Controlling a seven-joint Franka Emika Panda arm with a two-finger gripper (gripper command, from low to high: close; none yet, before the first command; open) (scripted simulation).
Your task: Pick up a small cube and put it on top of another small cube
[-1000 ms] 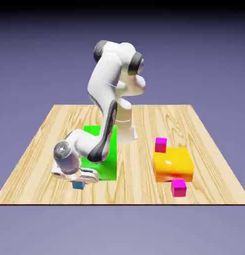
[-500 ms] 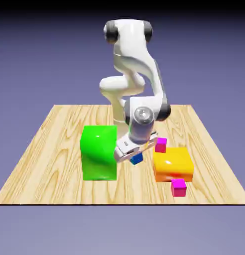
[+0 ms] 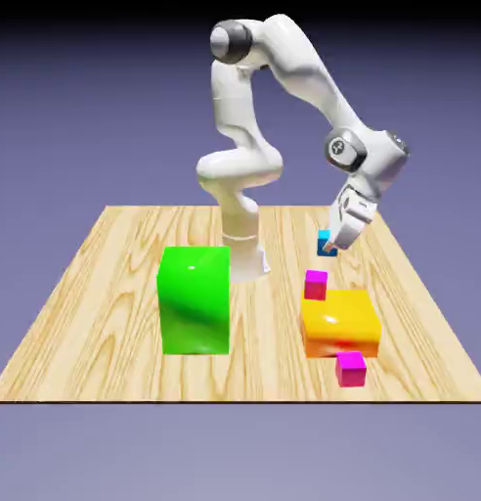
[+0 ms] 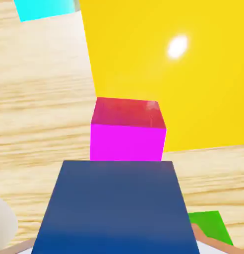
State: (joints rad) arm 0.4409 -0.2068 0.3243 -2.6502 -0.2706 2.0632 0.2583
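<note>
The gripper (image 3: 329, 246) hangs in the air over the right half of the wooden table (image 3: 88, 294), its fingers pinched onto the small cyan-blue cube (image 3: 327, 242), which it carries clear of the tabletop. In the exterior view the cube shows at the tip of the white hand, above and a little to the right of the far magenta cube (image 3: 316, 285), with open space between them. That magenta cube sits on the wood just beside the far left corner of the orange block (image 3: 339, 325). A second magenta cube (image 3: 351, 369) rests at the near side of the orange block, close to the table's near edge. The tall green block (image 3: 195, 299) stands well apart on the exterior view's left, near the middle of the table. The arm (image 3: 284, 59) rises from its base well in from the far edge, arches high and bends down to the right toward the hand. In the hand view the held cube (image 4: 116, 208) fills the lower part of the picture as a broad dark blue face and hides the finger tips. Beyond it lies the magenta cube (image 4: 127, 131), with the orange block's yellow-orange surface (image 4: 183, 69) spreading behind it and bare wood grain to the left.
</note>
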